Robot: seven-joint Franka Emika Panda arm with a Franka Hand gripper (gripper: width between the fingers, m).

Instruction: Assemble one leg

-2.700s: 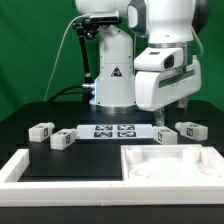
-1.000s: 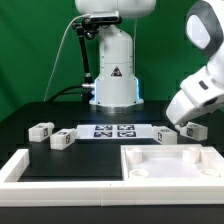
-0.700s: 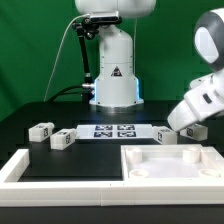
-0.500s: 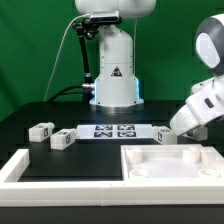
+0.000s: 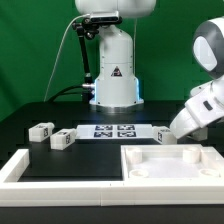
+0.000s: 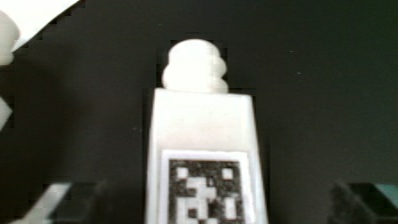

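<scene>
In the wrist view a leg (image 6: 201, 130) lies right under the camera: a white block with a black-and-white tag (image 6: 210, 187) and a ridged peg (image 6: 194, 65) at its far end. My gripper (image 6: 222, 205) is open, with a dark finger on each side of the leg and a gap between each finger and it. In the exterior view my hand (image 5: 195, 112) hangs low at the right and hides this leg. Three more legs lie on the black table: two at the exterior view's left (image 5: 40, 129) (image 5: 62, 140) and one (image 5: 165, 134) just beside my hand.
The marker board (image 5: 113, 131) lies in the middle in front of the robot base (image 5: 112, 70). A large white recessed panel (image 5: 170, 170) lies at the front right. A white frame edge (image 5: 25, 165) lies at the front left.
My arm has swung from the middle to the exterior view's right and come down low over the rightmost leg, which it now covers. The other parts have not moved.
</scene>
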